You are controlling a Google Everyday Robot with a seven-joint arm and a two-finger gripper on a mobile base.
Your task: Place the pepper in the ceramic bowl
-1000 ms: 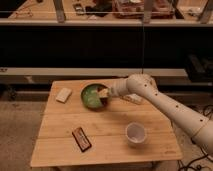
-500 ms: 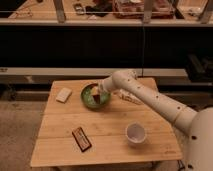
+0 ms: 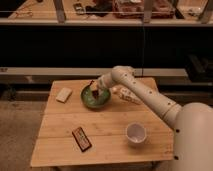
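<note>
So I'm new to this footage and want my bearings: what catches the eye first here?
The pale arm sweeps in from the lower right, its gripper over the green ceramic bowl near the back of the wooden table. A dark slender pepper shows at the gripper above the bowl. Nearer the front sit a white cup and a dark red packet.

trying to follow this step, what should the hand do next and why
Probably lower a touch and release. The hand is over the green bowl, with a dark slender thing that looks like the pepper at its tip, so the carry seems done. Letting go from low down should keep it from bouncing out onto the table.
</note>
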